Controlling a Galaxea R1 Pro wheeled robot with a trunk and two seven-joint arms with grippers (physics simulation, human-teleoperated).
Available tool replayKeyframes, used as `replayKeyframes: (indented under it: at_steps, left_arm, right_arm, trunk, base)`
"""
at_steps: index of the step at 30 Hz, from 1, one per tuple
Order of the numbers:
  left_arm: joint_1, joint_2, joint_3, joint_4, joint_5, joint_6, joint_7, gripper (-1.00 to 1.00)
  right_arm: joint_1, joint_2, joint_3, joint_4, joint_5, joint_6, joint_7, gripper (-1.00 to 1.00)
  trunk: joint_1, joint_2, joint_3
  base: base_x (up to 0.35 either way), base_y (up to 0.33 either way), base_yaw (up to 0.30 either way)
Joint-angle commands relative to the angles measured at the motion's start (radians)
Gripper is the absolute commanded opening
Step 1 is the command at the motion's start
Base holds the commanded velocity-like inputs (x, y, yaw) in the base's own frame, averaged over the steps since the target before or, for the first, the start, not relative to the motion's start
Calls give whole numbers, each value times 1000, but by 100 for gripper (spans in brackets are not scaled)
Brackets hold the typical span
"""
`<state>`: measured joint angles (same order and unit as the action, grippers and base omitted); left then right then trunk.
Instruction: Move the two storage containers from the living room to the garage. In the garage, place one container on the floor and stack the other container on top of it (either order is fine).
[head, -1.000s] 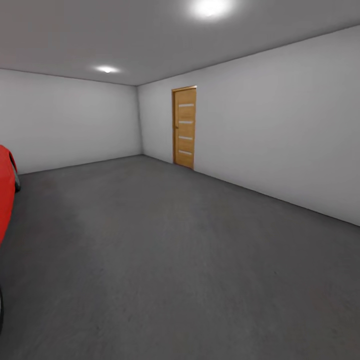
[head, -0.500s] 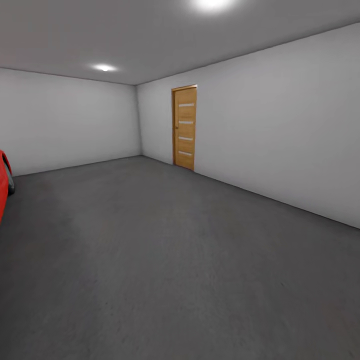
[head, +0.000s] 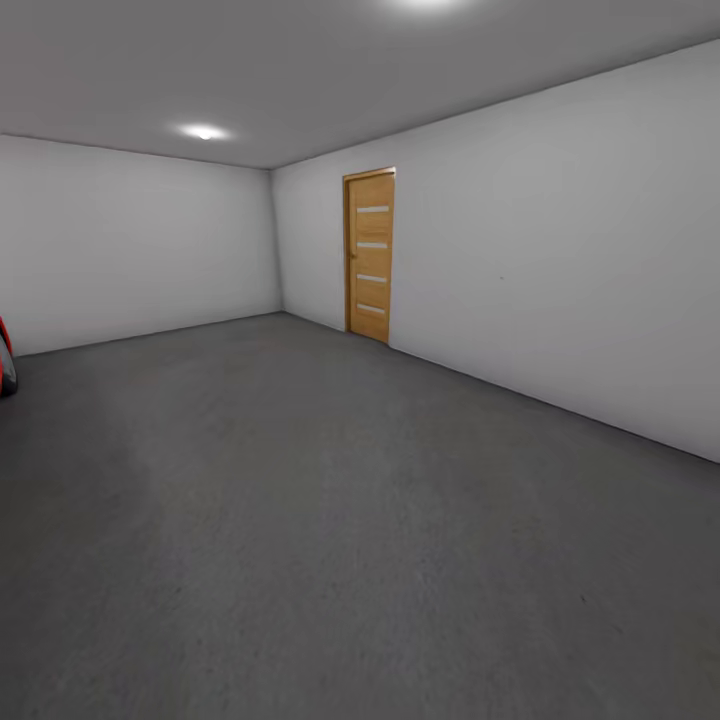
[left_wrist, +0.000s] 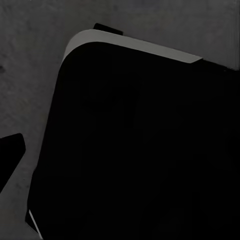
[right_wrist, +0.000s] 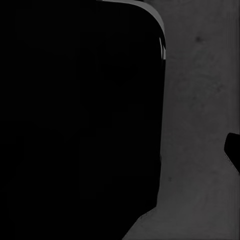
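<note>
Head view has moved forward: the red car (head: 5, 362) is nearly off frame, the wooden door (head: 370, 255) holds ahead. The garage floor (head: 330, 520) carries no storage containers (elsewhere). State of both fingers: cannot tell.

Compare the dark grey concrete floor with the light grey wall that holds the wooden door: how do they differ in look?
The dark grey concrete floor is much darker than the light grey wall. The floor looks mottled and rough; the wall looks smooth and even. The wall carries a honey-brown wooden door; the floor lies flat below it. Both are plain grey surfaces.
</note>
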<state>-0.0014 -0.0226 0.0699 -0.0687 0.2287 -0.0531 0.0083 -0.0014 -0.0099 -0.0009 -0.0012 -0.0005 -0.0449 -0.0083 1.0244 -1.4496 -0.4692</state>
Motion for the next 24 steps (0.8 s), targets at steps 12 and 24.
replayKeyframes:
  at_steps: [12, 24]
  left_arm:
    - [0, 0, 4, 1, 31, -1, 1, 100]
    - [0, 0, 5, 1, 31, -2, 1, 100]
  right_arm:
    - [0, -1, 2, 0, 2, -3, -1, 100]
    - [0, 0, 0, 1, 1, -3, -1, 100]
  trunk:
    - [1, 0, -1]
    - [1, 0, -1]
  base:
    - [321, 0, 0]
    - [321, 0, 0]
